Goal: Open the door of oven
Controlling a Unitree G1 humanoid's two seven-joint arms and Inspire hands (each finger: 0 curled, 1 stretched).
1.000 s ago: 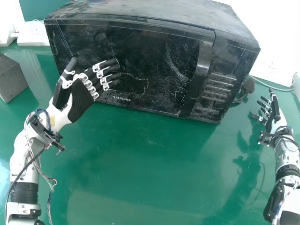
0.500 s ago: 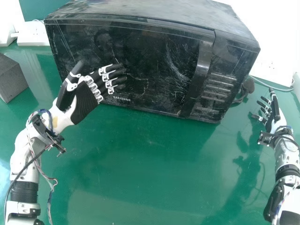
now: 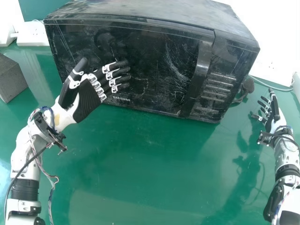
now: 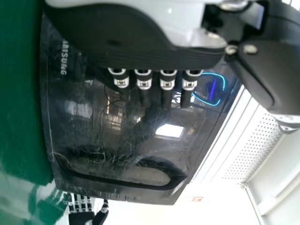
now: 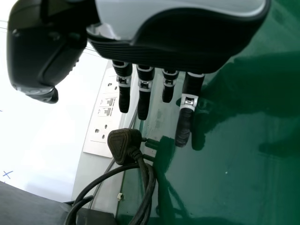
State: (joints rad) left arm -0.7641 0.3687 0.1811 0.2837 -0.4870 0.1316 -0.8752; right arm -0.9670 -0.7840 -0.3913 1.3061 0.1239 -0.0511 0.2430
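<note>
A black oven (image 3: 154, 70) with a scratched glossy front stands at the back of the table; its door is closed. The door handle (image 3: 199, 77) is an upright bar toward the door's right side. My left hand (image 3: 89, 99) is before the left part of the door, fingers extended toward the right; contact cannot be told. In the left wrist view, my left hand (image 4: 140, 56) has its fingers over the dark door (image 4: 117, 126). My right hand (image 3: 272, 112) rests right of the oven, fingers extended, apart from it. My right hand (image 5: 164, 51) also shows in the right wrist view.
On the green table (image 3: 140, 164), a grey block (image 3: 10, 79) stands at the far left. A black plug (image 5: 124, 145) with its cable lies right of the oven, near a white socket strip (image 5: 101, 122) by the wall.
My left hand has moved a little to the right along the oven's front, its fingers still extended. The oven and my right hand have stayed put.
</note>
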